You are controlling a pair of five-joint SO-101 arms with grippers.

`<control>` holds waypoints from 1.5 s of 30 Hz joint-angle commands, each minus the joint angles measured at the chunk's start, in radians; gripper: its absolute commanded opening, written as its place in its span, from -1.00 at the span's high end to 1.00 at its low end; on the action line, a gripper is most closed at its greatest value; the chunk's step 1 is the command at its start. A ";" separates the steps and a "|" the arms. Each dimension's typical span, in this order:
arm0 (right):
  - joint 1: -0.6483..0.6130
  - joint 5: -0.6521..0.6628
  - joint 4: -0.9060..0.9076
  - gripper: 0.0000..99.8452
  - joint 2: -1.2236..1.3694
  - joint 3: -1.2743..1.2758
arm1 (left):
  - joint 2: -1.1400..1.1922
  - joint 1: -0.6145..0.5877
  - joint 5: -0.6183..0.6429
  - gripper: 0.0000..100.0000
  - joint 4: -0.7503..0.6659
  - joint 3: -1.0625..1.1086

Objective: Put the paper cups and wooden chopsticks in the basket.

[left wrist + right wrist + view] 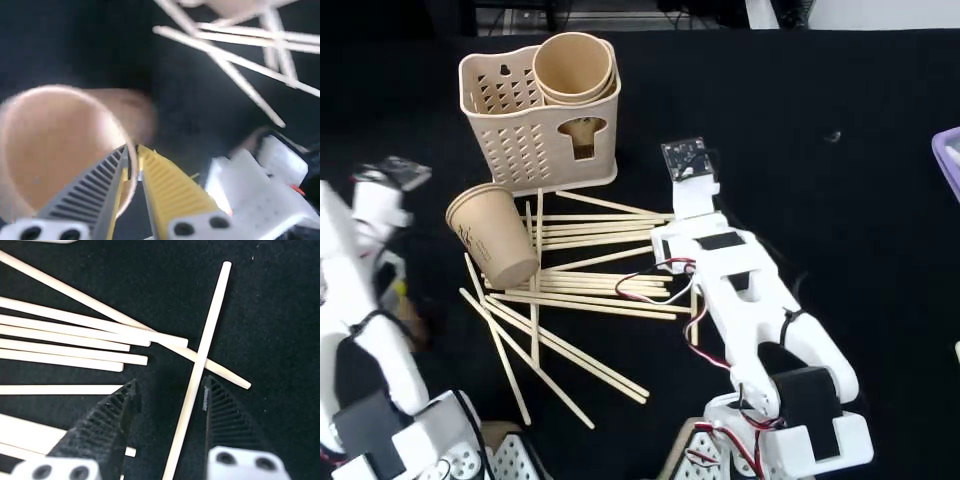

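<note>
R gripper point(170, 382) part open astride one chopstick point(212, 315), nothing held: I'd drop lower, centre it, then close. L gripper point(132, 147) pinches paper cup point(50, 150) rim.

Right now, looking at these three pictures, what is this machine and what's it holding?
Two white robot arms, left and right, sit at a black-covered table. One picture looks down from above; the others come from each arm's wrist. On the table lie wooden chopsticks, a brown paper cup on its side, and a beige plastic basket holding stacked cups. The left arm's fingers pinch a paper cup by its rim; the right arm's fingers stand open with one chopstick between them.
</note>
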 commanded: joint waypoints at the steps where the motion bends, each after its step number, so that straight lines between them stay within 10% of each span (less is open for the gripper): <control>1: 0.018 -0.005 -0.026 0.60 -0.050 -0.005 | -0.021 -0.104 0.046 0.94 0.011 -0.162; 11: 0.018 -0.005 -0.052 0.60 0.028 -0.033 | -0.020 -0.042 0.617 0.94 -0.072 -0.506; 21: 0.025 -0.003 -0.044 0.60 0.090 -0.074 | -0.018 0.372 1.057 0.94 -0.310 -0.814; 34: 0.025 0.000 -0.044 0.60 0.090 -0.076 | 0.081 0.754 1.198 0.93 -0.875 -0.665; 45: 0.023 0.000 -0.044 0.60 0.090 -0.087 | 0.330 0.831 1.198 0.93 -0.760 -0.820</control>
